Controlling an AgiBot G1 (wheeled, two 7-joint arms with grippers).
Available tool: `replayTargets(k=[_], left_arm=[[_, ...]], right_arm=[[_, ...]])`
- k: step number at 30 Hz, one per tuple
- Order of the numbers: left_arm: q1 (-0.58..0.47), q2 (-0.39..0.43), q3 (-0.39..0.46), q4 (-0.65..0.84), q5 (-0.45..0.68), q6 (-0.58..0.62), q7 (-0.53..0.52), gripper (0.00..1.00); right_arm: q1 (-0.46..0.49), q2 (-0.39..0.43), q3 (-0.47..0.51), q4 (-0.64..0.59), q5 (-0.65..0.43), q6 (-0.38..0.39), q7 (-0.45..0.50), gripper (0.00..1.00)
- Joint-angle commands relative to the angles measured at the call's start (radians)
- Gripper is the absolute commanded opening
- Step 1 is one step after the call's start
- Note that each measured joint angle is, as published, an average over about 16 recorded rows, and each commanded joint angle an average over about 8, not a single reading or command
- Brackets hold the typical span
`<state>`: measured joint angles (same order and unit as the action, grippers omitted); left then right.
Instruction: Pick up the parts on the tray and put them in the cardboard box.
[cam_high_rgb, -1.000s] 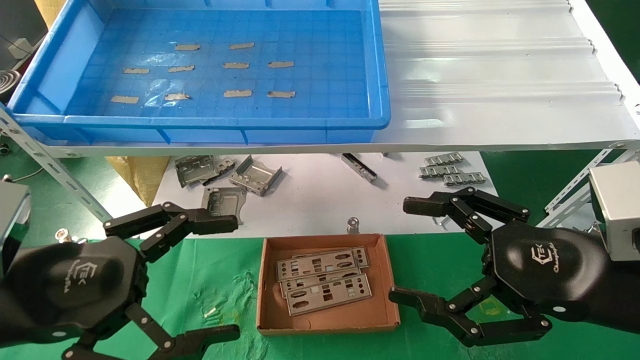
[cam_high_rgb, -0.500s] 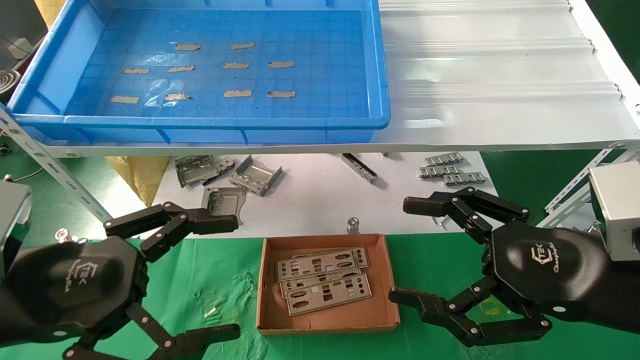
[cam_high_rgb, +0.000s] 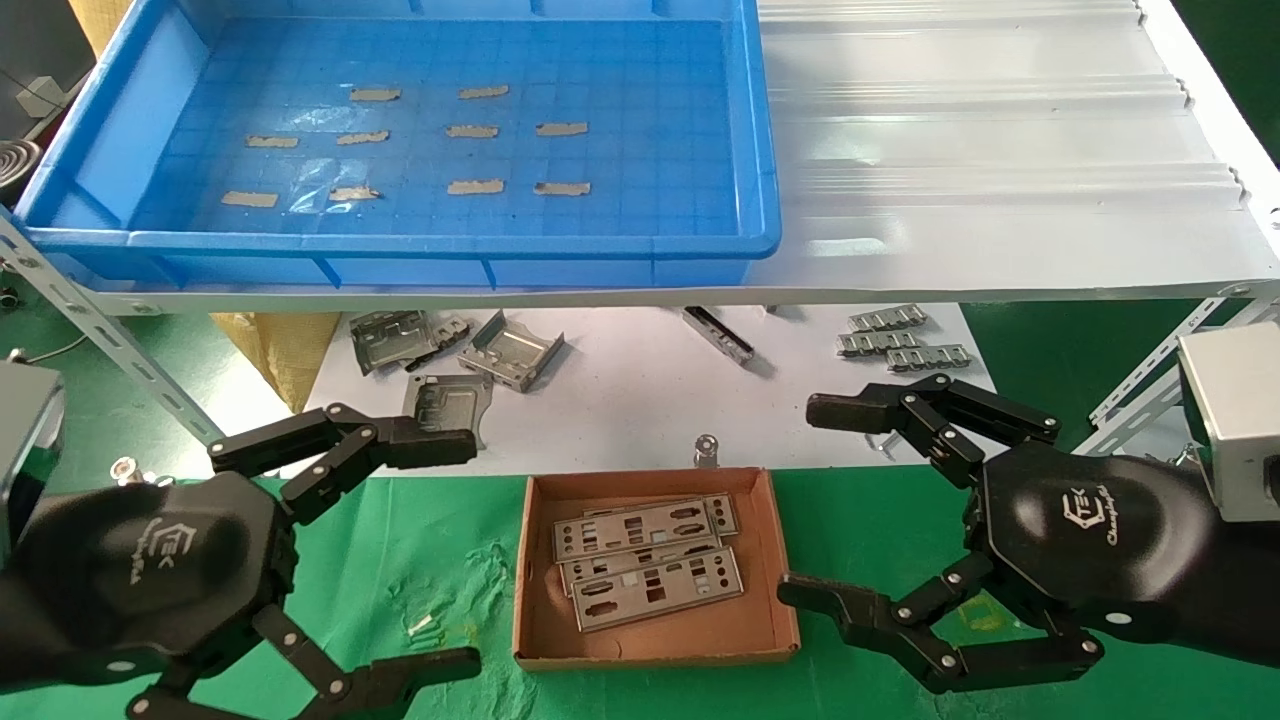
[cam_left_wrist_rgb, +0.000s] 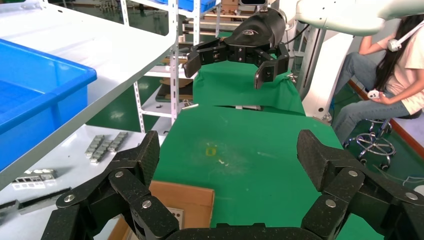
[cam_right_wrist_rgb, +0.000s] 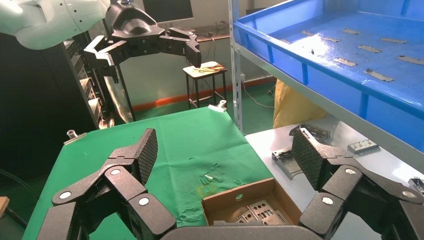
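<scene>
A white logo reading "TEK", with a smaller cursive line beneath it too small to read, stands on the glossy black housing of the right gripper (cam_high_rgb: 815, 505) and likewise on the left gripper (cam_high_rgb: 465, 555).

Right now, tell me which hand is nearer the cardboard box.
Right. The right hand hangs open just beside the cardboard box; the left hand, also open, sits slightly farther off on the opposite side.
</scene>
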<state>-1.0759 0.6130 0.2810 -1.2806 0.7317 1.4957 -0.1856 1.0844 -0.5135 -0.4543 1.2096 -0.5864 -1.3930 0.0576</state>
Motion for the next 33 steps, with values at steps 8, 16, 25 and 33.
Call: replayTargets(k=[8, 16, 25, 33], left_arm=[[0.000, 0.000, 0.000, 0.000, 0.000, 0.000, 0.000, 1.00], [0.000, 0.000, 0.000, 0.000, 0.000, 0.000, 0.000, 1.00], [0.000, 0.000, 0.000, 0.000, 0.000, 0.000, 0.000, 1.00], [0.000, 0.000, 0.000, 0.000, 0.000, 0.000, 0.000, 1.00]], right_arm=[[0.000, 0.000, 0.000, 0.000, 0.000, 0.000, 0.000, 1.00], [0.000, 0.000, 0.000, 0.000, 0.000, 0.000, 0.000, 1.00], [0.000, 0.000, 0.000, 0.000, 0.000, 0.000, 0.000, 1.00], [0.000, 0.000, 0.000, 0.000, 0.000, 0.000, 0.000, 1.00]])
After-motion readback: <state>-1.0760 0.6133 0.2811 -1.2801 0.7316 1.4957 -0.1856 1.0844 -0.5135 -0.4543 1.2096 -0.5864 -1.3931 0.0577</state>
